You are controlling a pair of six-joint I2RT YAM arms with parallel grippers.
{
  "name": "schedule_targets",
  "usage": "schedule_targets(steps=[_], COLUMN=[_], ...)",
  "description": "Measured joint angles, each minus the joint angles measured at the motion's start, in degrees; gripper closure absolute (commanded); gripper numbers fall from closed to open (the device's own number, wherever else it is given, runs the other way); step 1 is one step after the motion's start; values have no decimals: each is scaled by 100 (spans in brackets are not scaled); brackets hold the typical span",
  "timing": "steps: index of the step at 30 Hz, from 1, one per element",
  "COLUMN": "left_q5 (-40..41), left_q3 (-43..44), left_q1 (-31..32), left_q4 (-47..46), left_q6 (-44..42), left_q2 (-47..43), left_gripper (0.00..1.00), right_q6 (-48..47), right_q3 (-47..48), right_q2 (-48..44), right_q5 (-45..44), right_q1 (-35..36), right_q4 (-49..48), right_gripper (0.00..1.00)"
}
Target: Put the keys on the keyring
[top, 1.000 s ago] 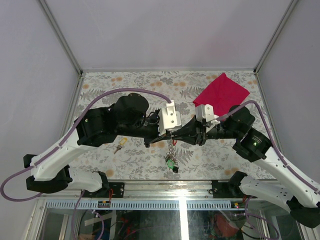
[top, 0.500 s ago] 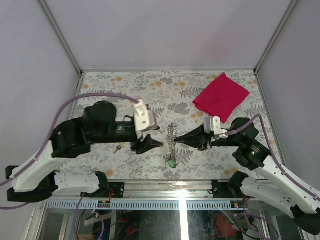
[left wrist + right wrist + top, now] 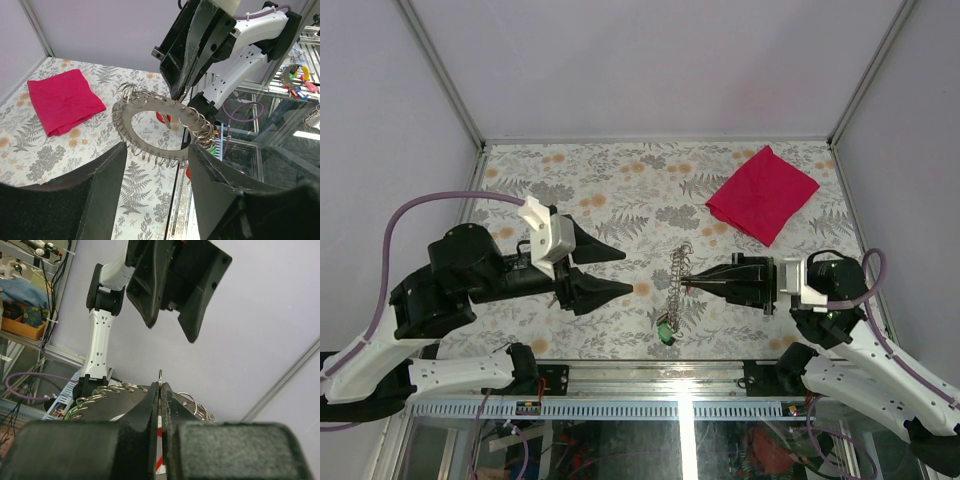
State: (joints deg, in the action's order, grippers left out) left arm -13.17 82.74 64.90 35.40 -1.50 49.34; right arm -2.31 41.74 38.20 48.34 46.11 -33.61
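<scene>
Keyring (image 3: 676, 282) hangs over the middle of the floral table (image 3: 620, 180) in your overhead view. It is pinched at its right edge by the right gripper (image 3: 692, 286), whose fingers are pressed together on the metal. Your left gripper (image 3: 628, 272) points at it from the left with its fingers spread, holding nothing, its tips apart from the ring. A green tag (image 3: 665, 331) dangles below the ring, and a red cloth (image 3: 763, 193) lies at the table's far right.

From your left wrist, the ring faces you as a broad metal band strung with many small split rings, and the right gripper's tips are clamped on its upper edge. A red key (image 3: 161, 118) shows through the band's opening — whether it is threaded on, you cannot tell.

From your right wrist, the two fingers meet on a thin wire loop standing up between them — the left gripper hovers opposite, agape.
</scene>
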Motion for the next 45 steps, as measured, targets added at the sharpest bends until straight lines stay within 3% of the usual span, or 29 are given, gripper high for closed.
schedule_targets(steps=[5, 18, 25, 28, 37, 45], left_q5=[-103, -308, -396, -402, -326, -195], left_q3=[-293, -415, -413, -413, -479, -549], left_q1=[-2, 0, 0, 0, 0, 0], left_q4=[-393, -951, -1047, -1141, -1674, -2100], left_q6=[76, 173, 168, 166, 146, 144], left_q2=[15, 22, 98, 153, 219, 214], left_gripper=[48, 54, 59, 60, 74, 75], right_q6=[-286, -2732, -3263, -2929, -380, 1349], right_q3=[81, 409, 494, 492, 431, 107], right_q2=[-22, -291, -295, -291, -13, 264], right_q5=[201, 472, 474, 354, -553, -949], right_q1=[-2, 0, -2, 0, 0, -2], right_q4=[2, 1281, 1534, 1394, 59, -1082], right_gripper=[98, 100, 100, 100, 99, 99])
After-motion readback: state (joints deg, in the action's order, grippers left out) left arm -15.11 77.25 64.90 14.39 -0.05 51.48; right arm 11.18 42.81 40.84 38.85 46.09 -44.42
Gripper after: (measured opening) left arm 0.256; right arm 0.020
